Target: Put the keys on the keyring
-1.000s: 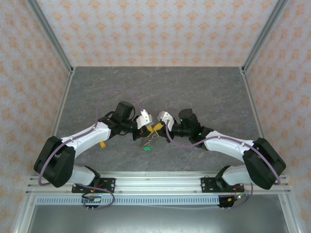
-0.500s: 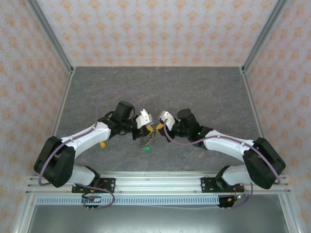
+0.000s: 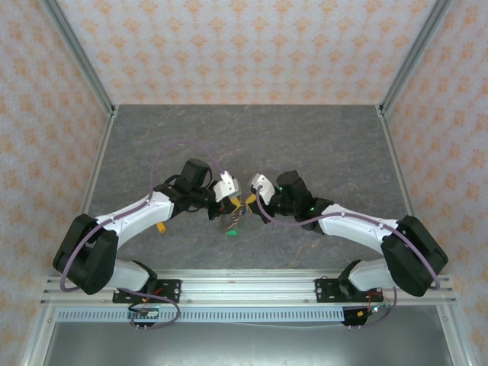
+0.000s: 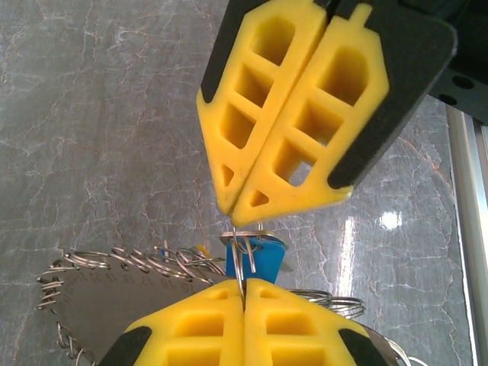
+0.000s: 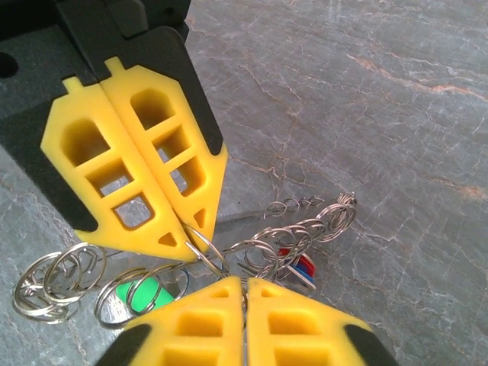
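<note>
Left gripper [image 4: 244, 282] is clamped on a small ring [image 4: 241, 255], holding it upright (keyring [image 4: 107, 258] and blue key [image 4: 267, 261] sit just behind). This presents it to the right gripper [image 4: 231, 207] opposite, whose closed tips seemingly pinch the ring's top.

Claw pads [image 4: 305, 122] yellow with black backing; surface [image 4: 91, 114] grey marble veined white; keyring [image 4: 114, 259] silvery; blue key head [image 4: 265, 259], green key head [image 5: 141, 293]; walls [image 3: 229, 46] cream with orange floral repeat; arm links [image 3: 133, 216] white.

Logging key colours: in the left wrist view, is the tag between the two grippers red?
No, the key tag hanging there is blue, not red.
</note>
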Tool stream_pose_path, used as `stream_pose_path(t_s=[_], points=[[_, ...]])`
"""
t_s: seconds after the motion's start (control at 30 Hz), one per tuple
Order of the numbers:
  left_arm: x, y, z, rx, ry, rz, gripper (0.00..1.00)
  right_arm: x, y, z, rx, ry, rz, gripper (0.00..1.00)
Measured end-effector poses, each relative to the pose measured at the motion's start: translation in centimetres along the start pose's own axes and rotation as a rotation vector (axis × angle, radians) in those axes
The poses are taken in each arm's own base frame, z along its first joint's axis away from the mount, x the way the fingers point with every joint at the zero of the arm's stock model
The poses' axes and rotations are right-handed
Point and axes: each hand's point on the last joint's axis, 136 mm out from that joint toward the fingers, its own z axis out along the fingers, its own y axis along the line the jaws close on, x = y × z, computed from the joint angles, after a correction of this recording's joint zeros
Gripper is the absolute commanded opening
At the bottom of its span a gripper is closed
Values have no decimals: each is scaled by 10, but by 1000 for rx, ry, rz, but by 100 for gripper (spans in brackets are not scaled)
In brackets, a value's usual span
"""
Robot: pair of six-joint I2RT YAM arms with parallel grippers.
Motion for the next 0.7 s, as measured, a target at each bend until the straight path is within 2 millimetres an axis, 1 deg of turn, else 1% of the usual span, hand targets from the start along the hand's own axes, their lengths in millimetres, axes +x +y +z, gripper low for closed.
stream_pose_path(t_s=[0.1, 0.23, 0.33, 0.4, 0.53, 0.6, 0.7], points=[[-3, -1, -1, 0, -9, 0, 0, 6, 0, 1, 0, 11, 19, 14], [-7, -3, -4, -1, -29, 14, 0, 16, 0, 2, -1, 33, 28, 18], [-9, -3, -5, -4, -35, 19, 0, 17, 1, -2, 6, 32, 28, 19], [-10, -3, -6, -3, -38, 21, 0, 13, 1, -9, 15, 12, 18, 19], [-12, -4, -7, 1, -44, 26, 0, -9, 0, -28, 23, -63, -32, 19], [-13, -6, -8, 9, -51, 28, 0, -17, 3, -35, 5, -93, -78, 20], [-14, -8, -8, 20, -56, 31, 0, -19, 12, -37, -49, -106, -150, 20]])
